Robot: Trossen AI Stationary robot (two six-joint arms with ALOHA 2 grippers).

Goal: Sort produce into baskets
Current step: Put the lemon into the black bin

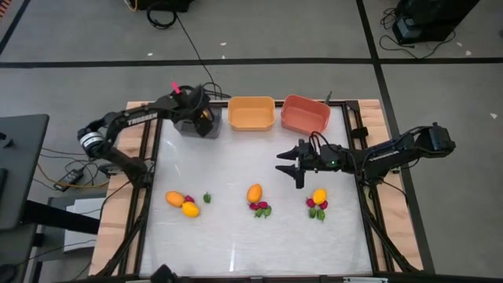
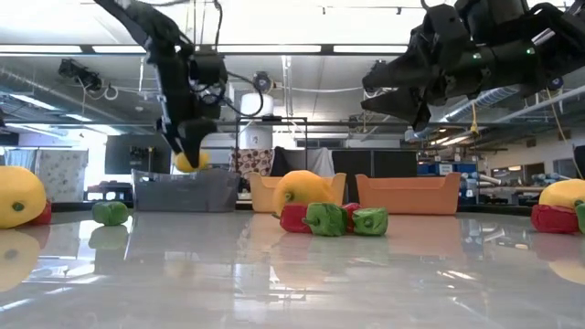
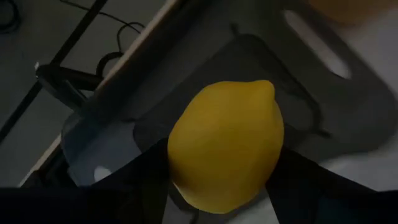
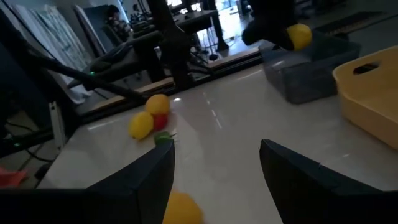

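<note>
My left gripper (image 1: 203, 119) is shut on a yellow lemon (image 3: 227, 144) above the dark grey bin (image 1: 192, 122) at the table's far left; the lemon also shows in the low view (image 2: 187, 161). My right gripper (image 1: 287, 167) is open and empty above the table's middle right. An orange bin (image 1: 251, 113) and a salmon-red bin (image 1: 305, 115) stand at the far edge. Three clusters of yellow-orange fruits with small red and green bits lie near the front: the left cluster (image 1: 182, 203), the middle cluster (image 1: 256, 200) and the right cluster (image 1: 317, 202). My left gripper pinches the lemon by its two sides (image 3: 177, 163) between its two fingers, coming from above and pointing down. The lemon is lifted clear, hanging over the dark grey bin's opening (image 3: 298, 99), its pointed tip away from the wrist.
Wooden rails (image 1: 135, 189) edge the white table top on the left and right. Open table lies between the bins and the fruit clusters. Cables lie on the floor beyond the far edge.
</note>
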